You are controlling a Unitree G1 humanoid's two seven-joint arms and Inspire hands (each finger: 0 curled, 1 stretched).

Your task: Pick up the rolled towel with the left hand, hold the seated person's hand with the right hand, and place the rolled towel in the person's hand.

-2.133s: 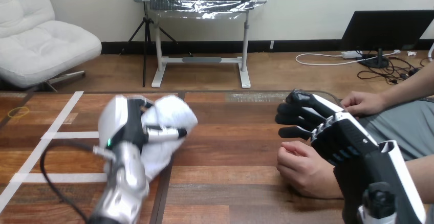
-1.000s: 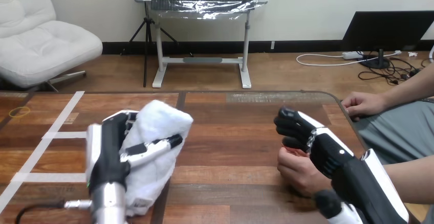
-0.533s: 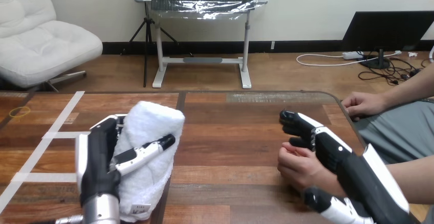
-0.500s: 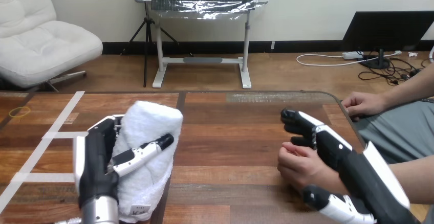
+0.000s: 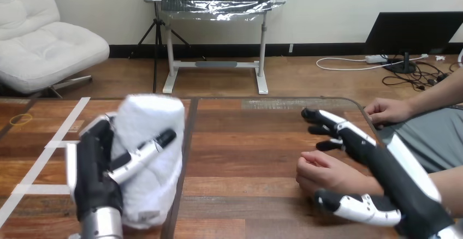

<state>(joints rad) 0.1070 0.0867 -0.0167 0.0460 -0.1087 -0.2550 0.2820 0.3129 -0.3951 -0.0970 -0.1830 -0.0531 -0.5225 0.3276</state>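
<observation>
Rolled towel (image 5: 158, 184) stands near upright over the left side of the wooden table (image 5: 245, 141), toward the near edge. I can't tell whether its lower end touches the wood. The left hand (image 5: 93, 168) grasps it around the middle, fingers behind and thumb slanting across the front. Over by the right edge, the right hand (image 5: 382, 162) hovers well above the person's hand (image 5: 322, 173) with fingers straight and thumb spread, not closed round it. That hand rests loosely curled on the wood. The towel looks soft, light and squashy, easy to grip. A mid-roll hold should stop it unwinding.
</observation>
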